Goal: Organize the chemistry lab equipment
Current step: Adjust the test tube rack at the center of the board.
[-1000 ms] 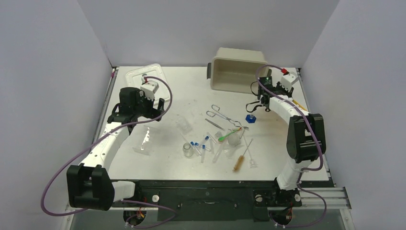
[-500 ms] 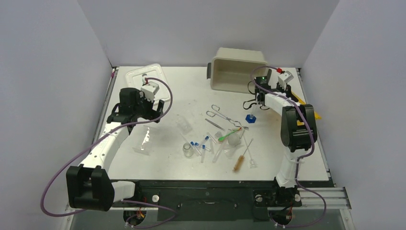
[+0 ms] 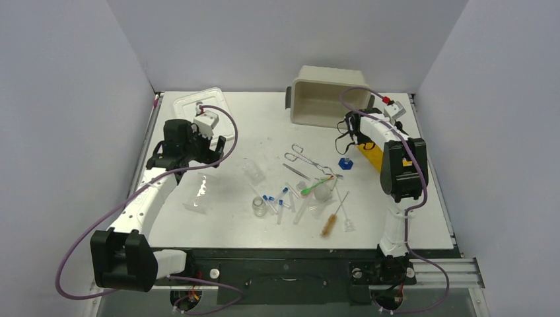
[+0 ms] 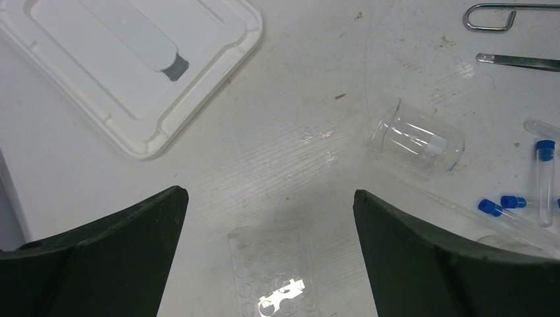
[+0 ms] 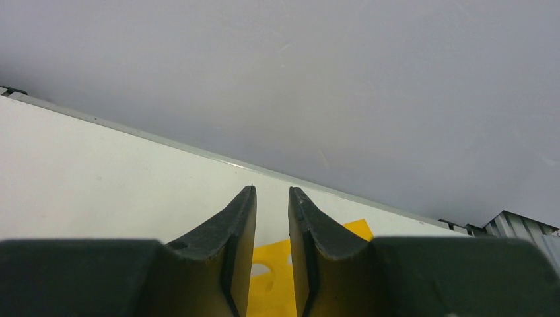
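The lab equipment lies scattered mid-table: metal forceps (image 3: 300, 155), tweezers (image 3: 297, 172), a green-and-red spatula (image 3: 315, 187), a brown brush (image 3: 330, 221), blue-capped tubes (image 3: 274, 201), a small glass jar (image 3: 259, 208) and a clear beaker (image 3: 254, 173) on its side. My left gripper (image 3: 214, 150) is open and empty above the table. In its wrist view the left gripper (image 4: 269, 193) hangs over a clear well plate (image 4: 274, 271), with the beaker (image 4: 416, 139) to the right. My right gripper (image 5: 272, 190) holds nothing, its jaws a narrow slit apart, over a yellow rack (image 5: 271, 284).
The beige tub (image 3: 327, 99) lies tipped at the back, next to my folded right arm (image 3: 380, 129). Its white lid (image 3: 201, 105) lies at the back left. A blue cap (image 3: 345, 162) sits near the forceps. The yellow rack (image 3: 370, 155) lies under the right arm.
My right arm has shifted a little and its wrist has turned. The left arm has barely moved.
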`<action>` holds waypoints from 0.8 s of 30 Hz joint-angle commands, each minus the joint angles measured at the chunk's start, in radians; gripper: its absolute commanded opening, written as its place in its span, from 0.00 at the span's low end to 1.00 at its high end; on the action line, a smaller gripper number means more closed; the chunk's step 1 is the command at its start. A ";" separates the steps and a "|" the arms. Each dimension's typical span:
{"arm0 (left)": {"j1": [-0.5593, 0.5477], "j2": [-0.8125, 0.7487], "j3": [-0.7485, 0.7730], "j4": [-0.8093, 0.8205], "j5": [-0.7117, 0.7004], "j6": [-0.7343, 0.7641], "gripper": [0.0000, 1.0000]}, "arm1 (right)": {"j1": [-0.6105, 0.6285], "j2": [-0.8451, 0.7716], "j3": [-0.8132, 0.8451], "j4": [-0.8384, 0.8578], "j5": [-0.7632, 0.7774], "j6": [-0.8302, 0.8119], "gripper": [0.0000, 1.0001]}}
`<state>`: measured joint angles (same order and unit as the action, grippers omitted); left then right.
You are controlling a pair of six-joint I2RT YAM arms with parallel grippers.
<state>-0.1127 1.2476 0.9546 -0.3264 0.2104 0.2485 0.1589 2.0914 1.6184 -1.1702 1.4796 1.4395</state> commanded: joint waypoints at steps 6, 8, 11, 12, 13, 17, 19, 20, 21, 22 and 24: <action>0.001 -0.041 0.059 -0.008 -0.015 0.030 0.97 | 0.008 -0.046 0.066 -0.159 0.197 0.109 0.27; 0.001 -0.043 0.061 -0.005 -0.014 0.034 0.97 | 0.008 -0.060 0.083 -0.120 0.157 0.017 0.30; 0.001 -0.042 0.068 0.001 -0.017 0.037 0.96 | 0.003 -0.114 0.065 0.101 0.011 -0.295 0.32; 0.001 -0.039 0.070 0.003 -0.018 0.037 0.97 | -0.001 -0.172 0.044 0.170 -0.036 -0.363 0.33; 0.001 -0.036 0.078 0.002 -0.021 0.037 0.97 | -0.012 -0.209 -0.013 0.301 -0.144 -0.485 0.38; 0.002 -0.021 0.108 -0.005 -0.020 0.029 0.97 | -0.021 -0.427 -0.138 0.588 -0.377 -0.706 0.80; 0.003 -0.013 0.123 -0.009 -0.018 0.023 0.97 | -0.010 -0.453 -0.111 0.591 -0.425 -0.748 0.81; 0.005 -0.009 0.132 -0.013 -0.017 0.017 0.97 | -0.005 -0.457 -0.079 0.564 -0.461 -0.765 0.81; 0.005 -0.001 0.139 -0.020 -0.019 0.014 0.97 | -0.001 -0.460 -0.062 0.551 -0.476 -0.774 0.81; 0.005 0.009 0.152 -0.024 -0.019 0.008 0.97 | 0.006 -0.461 -0.029 0.523 -0.516 -0.792 0.81; 0.006 0.019 0.172 -0.041 -0.025 -0.005 0.96 | 0.014 -0.469 0.006 0.487 -0.605 -0.822 0.80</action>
<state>-0.1116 1.2430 1.0531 -0.3500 0.1936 0.2691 0.1505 1.6325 1.5555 -0.6971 1.0714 0.7593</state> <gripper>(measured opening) 0.967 0.808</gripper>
